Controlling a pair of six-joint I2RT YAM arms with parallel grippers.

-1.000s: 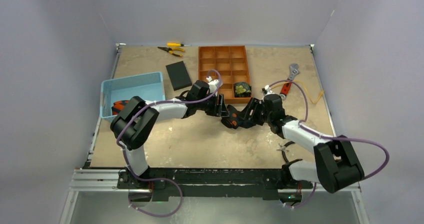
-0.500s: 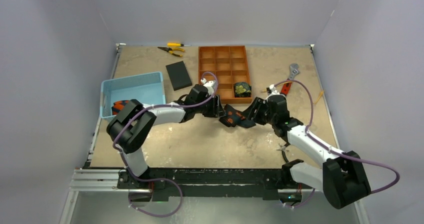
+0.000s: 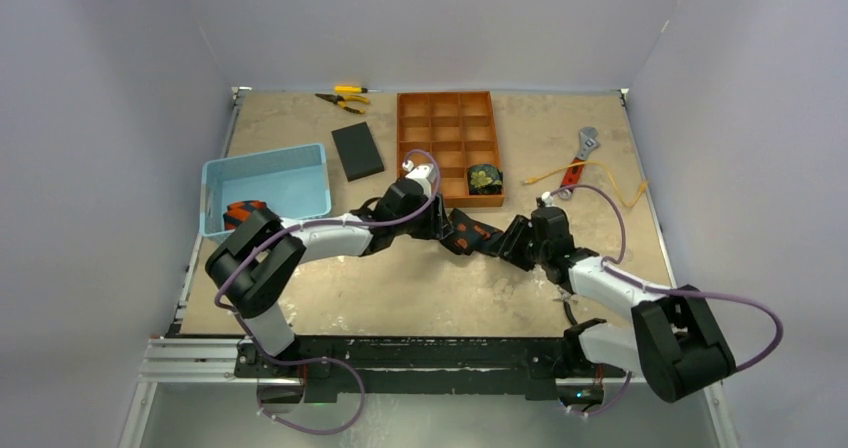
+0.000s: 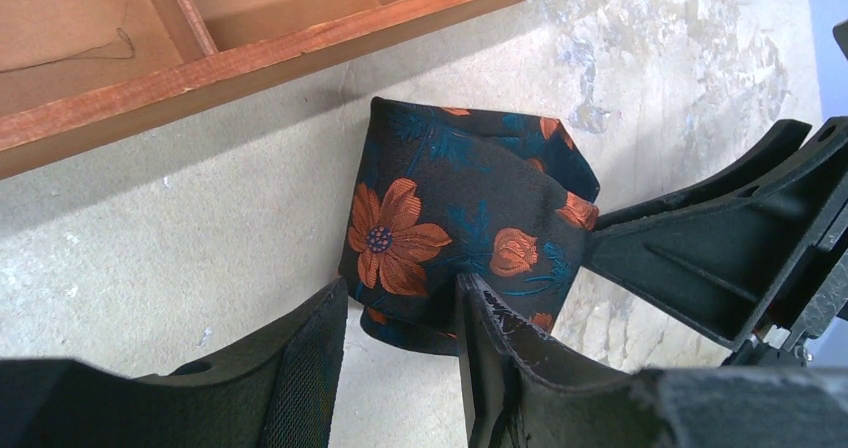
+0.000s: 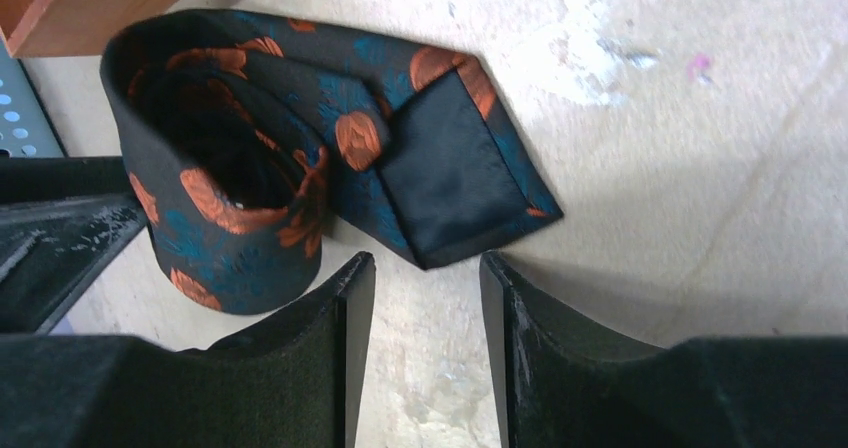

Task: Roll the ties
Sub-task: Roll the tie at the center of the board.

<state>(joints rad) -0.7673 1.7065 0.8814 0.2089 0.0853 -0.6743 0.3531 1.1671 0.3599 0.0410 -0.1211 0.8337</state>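
A dark tie with orange flowers and teal leaves [image 3: 468, 234] lies loosely rolled on the table between my two grippers. In the left wrist view the roll [image 4: 450, 208] sits just ahead of my left gripper [image 4: 400, 298], which is partly closed; the roll's near edge lies between its fingertips. In the right wrist view the tie [image 5: 250, 168] has its pointed black-lined tip lying flat just ahead of my right gripper [image 5: 425, 268], which is open and empty. From above, the left gripper [image 3: 443, 230] and right gripper [image 3: 508, 243] flank the tie. A rolled green-gold tie [image 3: 485, 179] sits in the orange tray [image 3: 420, 128].
The tray's wooden wall [image 4: 250, 63] is close behind the tie. A blue basket [image 3: 265, 168] at the left holds a dark, orange-marked tie [image 3: 238, 212]. A black pad [image 3: 357, 151], pliers [image 3: 345, 96], a wrench [image 3: 580, 153] and a yellow cord [image 3: 600, 178] lie further back.
My right gripper has moved lower and slightly to the front, still close to the flowered tie. My left gripper has shifted slightly.
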